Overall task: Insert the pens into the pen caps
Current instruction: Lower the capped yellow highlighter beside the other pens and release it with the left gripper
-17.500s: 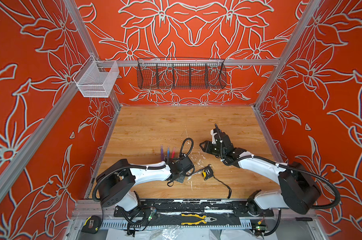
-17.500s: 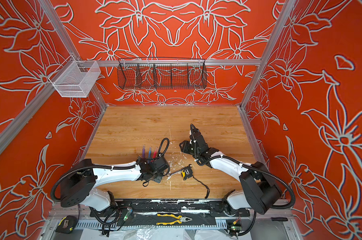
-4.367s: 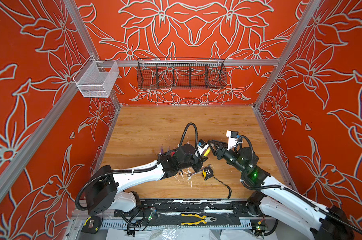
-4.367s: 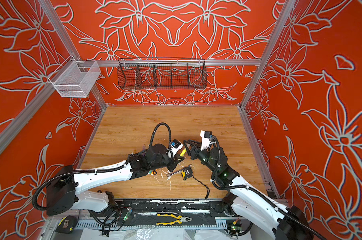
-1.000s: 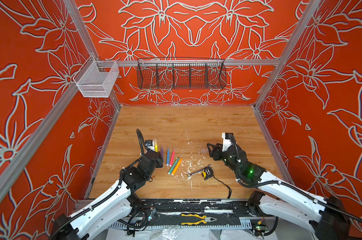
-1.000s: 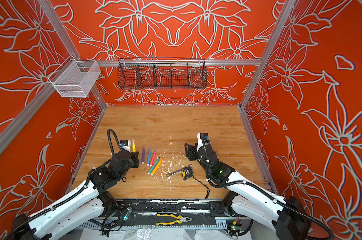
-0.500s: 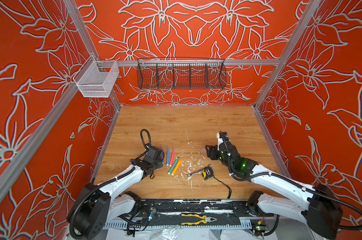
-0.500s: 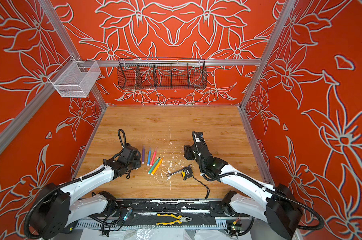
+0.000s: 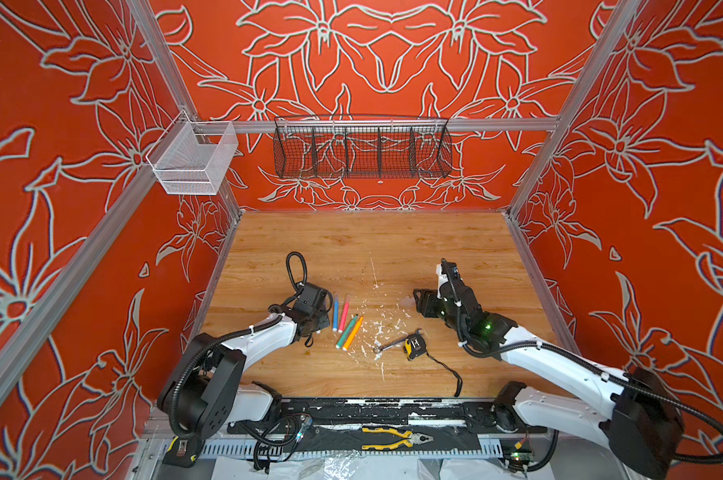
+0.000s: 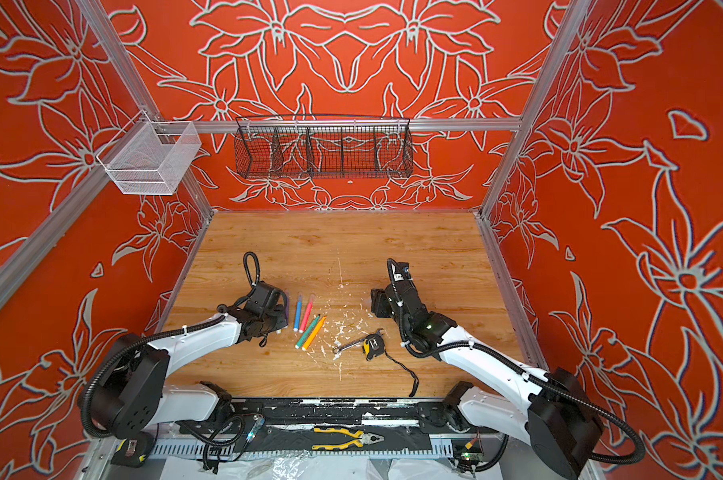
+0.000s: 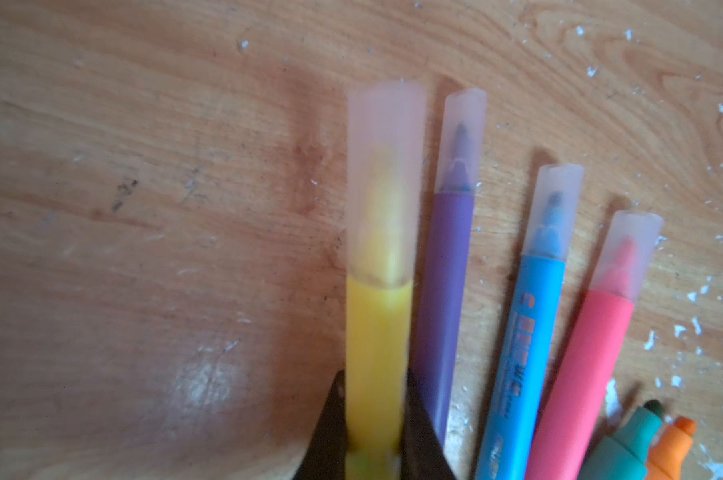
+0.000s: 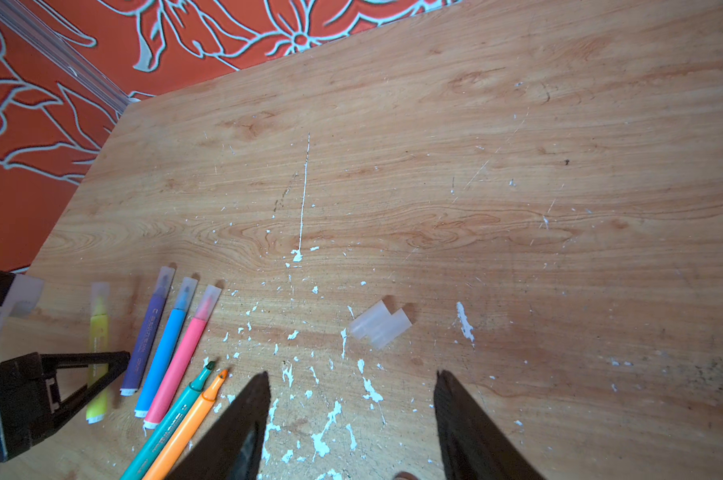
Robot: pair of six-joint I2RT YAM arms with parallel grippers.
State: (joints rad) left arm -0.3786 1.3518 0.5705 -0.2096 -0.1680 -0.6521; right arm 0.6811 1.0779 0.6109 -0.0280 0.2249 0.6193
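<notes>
Left end effector (image 11: 374,382) pinched on the barrel of the capped yellow pen (image 11: 376,332), low over the wooden surface (image 12: 434,187) and just beside the capped purple pen (image 11: 442,291). From where I stand I cannot tell whether the yellow pen touches the wood. Right end effector (image 12: 351,374) spread wide, empty, near two loose pen caps (image 12: 380,324) that lie side by side, touching. The blue pen (image 11: 526,353) and pink pen (image 11: 588,365) lie capped in the same row; the green pen (image 12: 172,419) and orange pen (image 12: 185,428) lie bare-tipped and close together beside them. Likely hazards: the round yellow pen, let go at a tilt, may roll into the purple one and disturb the row. Jaws closing on one cap may catch or flick its neighbour, since the two touch. The whitish caps are easily lost among the white paint flecks (image 12: 322,440). Lifting one bare pen may drag the other. The surface is scratched and spattered and also carries a wrench (image 9: 393,343) and a tape measure (image 9: 413,346) — both near the pens. Orange flower-patterned walls (image 9: 393,62) enclose it, with a black wire basket (image 9: 361,147) and a white mesh basket (image 9: 193,160) hung above.
</notes>
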